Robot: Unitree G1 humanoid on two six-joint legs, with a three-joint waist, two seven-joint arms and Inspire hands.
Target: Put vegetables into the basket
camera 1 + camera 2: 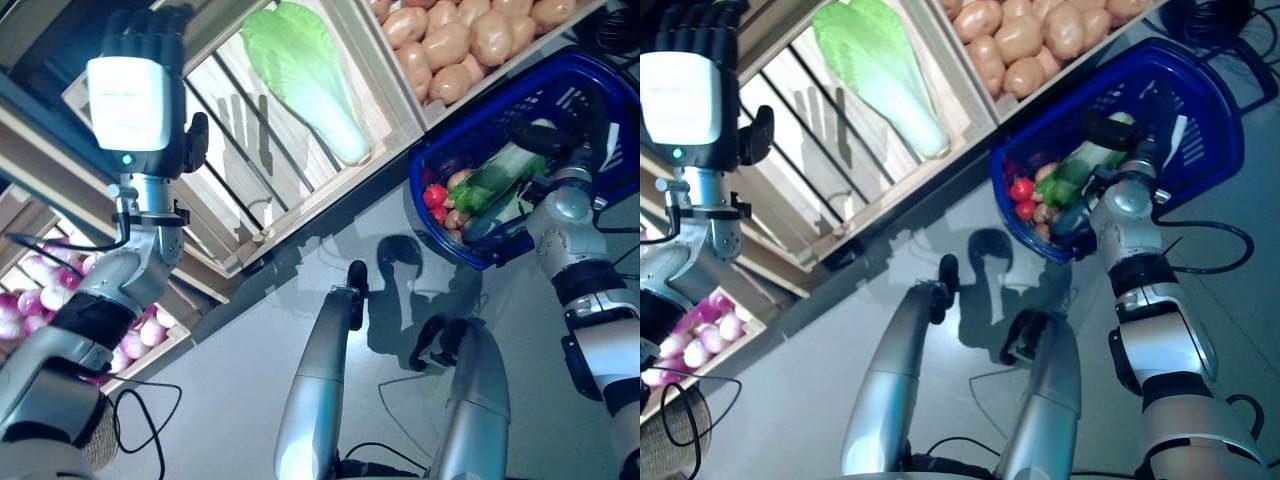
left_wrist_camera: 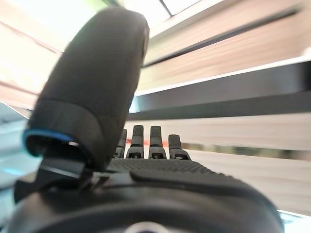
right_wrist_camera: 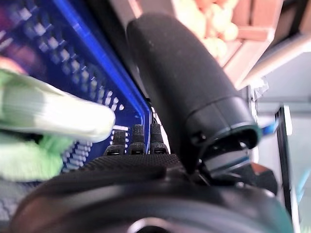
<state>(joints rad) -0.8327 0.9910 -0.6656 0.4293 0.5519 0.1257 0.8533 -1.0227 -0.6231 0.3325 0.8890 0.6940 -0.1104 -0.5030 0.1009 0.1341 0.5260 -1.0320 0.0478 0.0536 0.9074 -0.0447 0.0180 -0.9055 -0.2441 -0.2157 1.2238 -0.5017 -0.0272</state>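
Green cabbage (image 1: 300, 75) in slatted crate, long axis diagonal, beside potato crate (image 1: 455, 40) | L hand (image 1: 140, 85) nearer, fingers straight, empty, just off its leafy end | R hand (image 3: 146, 165) at blue basket (image 1: 575, 85), fingers' state unclear

A blue mesh basket (image 1: 580, 75) holds green and red vegetables (image 1: 485, 185); the cabbage (image 1: 300, 70) is pale green.
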